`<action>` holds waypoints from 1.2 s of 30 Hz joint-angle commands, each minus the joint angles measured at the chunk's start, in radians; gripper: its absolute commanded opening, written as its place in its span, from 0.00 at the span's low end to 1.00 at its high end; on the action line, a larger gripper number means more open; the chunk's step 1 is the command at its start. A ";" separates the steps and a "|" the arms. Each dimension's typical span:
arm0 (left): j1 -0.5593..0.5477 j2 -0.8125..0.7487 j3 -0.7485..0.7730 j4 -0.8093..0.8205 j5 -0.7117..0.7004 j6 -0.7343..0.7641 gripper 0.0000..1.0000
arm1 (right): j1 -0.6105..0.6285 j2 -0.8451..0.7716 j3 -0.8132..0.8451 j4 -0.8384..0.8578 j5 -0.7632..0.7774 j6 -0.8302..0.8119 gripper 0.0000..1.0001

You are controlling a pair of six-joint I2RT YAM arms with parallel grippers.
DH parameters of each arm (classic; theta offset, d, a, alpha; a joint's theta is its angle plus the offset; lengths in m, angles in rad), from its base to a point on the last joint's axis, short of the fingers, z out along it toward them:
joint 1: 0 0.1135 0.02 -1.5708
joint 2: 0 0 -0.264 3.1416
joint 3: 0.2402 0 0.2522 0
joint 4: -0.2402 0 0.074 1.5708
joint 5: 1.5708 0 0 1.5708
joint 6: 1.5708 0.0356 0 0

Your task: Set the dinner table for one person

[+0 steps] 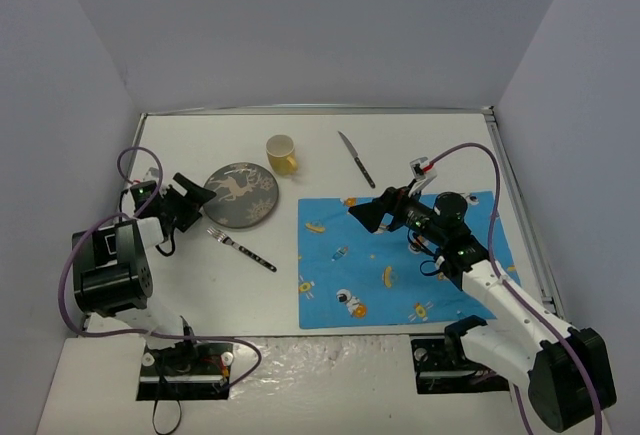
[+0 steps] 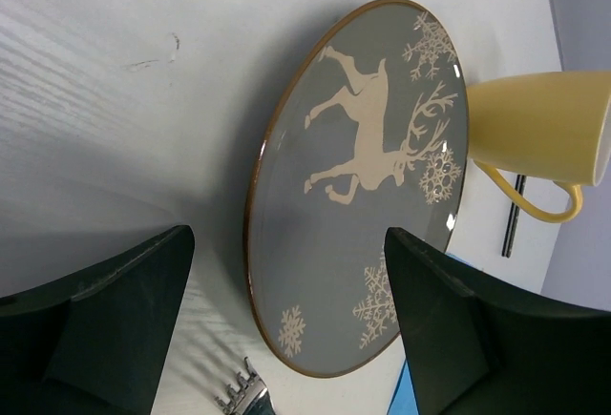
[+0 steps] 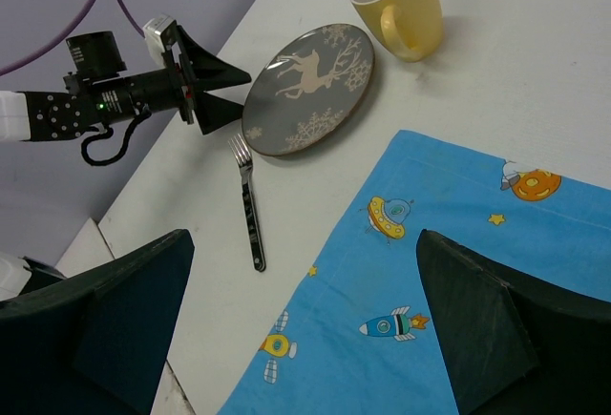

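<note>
Currently the white worktop (image 1: 430, 150) spans the whole cell beneath both arms, carrying a plate (image 1: 241, 195), mug (image 1: 282, 155), knife (image 1: 356, 159), fork (image 1: 241, 249) and blue placemat (image 1: 400, 270). The left gripper (image 1: 207, 203) is spread wide and empty just beside the plate's left rim. The right gripper (image 1: 362, 213), even wider and empty, hovers over the placemat's far edge.

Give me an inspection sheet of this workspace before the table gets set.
Surface: dinner table, white, matte.
Job's things: blue placemat on the right; reindeer plate on the left, off the placemat; yellow mug behind the plate; fork in front of it; knife at far centre.
Clutter: nothing seen.
Pincers: left pincer open, facing the plate's rim; right pincer open, over the placemat.
Cables: purple cables loop from both arms.
Surroundings: grey walls on three sides.
</note>
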 commanded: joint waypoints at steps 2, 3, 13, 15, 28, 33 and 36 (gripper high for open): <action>0.002 0.069 0.020 0.084 0.067 0.005 0.74 | 0.006 -0.012 -0.002 0.118 -0.027 -0.017 1.00; 0.001 0.096 0.018 0.099 0.076 -0.004 0.73 | 0.006 -0.009 -0.002 0.118 -0.024 -0.018 1.00; -0.010 0.210 0.013 0.139 0.102 -0.032 0.67 | 0.006 -0.013 0.003 0.094 0.007 -0.044 1.00; -0.010 0.225 0.010 0.144 0.103 -0.029 0.66 | 0.006 -0.014 0.001 0.089 0.012 -0.048 1.00; -0.022 0.282 0.011 0.158 0.113 -0.019 0.50 | 0.006 -0.026 -0.004 0.086 0.019 -0.053 1.00; -0.023 0.266 0.013 0.155 0.111 -0.019 0.23 | 0.006 -0.032 -0.005 0.082 0.021 -0.056 1.00; -0.023 0.246 0.012 0.150 0.110 -0.027 0.02 | 0.006 -0.042 -0.002 0.072 0.026 -0.058 1.00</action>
